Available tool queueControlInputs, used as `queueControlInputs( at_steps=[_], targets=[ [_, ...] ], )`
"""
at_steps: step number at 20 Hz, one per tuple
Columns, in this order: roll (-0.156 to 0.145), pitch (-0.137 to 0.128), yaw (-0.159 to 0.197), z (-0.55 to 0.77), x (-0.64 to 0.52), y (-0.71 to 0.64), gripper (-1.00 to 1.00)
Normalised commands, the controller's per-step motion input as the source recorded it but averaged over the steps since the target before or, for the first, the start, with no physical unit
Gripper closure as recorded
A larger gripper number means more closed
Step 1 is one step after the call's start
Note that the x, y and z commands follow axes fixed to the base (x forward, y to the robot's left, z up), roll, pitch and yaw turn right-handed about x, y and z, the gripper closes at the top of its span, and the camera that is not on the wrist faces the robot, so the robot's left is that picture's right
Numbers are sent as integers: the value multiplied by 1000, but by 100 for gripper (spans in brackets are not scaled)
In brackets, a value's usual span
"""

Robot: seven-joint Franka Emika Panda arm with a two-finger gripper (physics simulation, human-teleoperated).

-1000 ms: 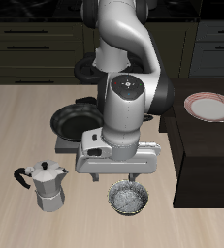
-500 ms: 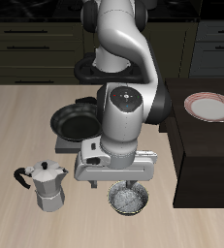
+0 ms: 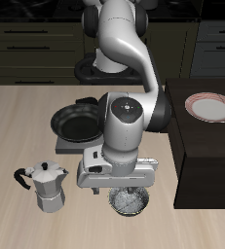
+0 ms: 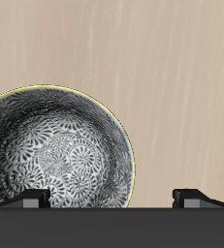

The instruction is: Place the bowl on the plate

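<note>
My tool has dropped lower, now right above the bowl near the counter's front edge, fingers apart, nothing held. Grasp looks next; plate waits well apart, on the dark raised block.

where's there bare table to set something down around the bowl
Bare wood runs along the table's front edge between the moka pot and the bowl, and behind the moka pot, beside the frying pan. It is crowded right around the bowl: the end effector hangs over it and the dark cabinet holding the plate stands close beside.
</note>
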Motion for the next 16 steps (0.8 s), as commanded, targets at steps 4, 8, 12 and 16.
queueControlInputs(
  at_steps=[4,8,12,16],
  targets=[
    [-10,25,-1,-182,-15,-31,-100],
    [-12,21,-2,-165,-13,-78,-100],
    [-23,30,-22,-158,10,-130,-100],
    [-10,24,-4,-144,-31,-66,-100]
  ],
)
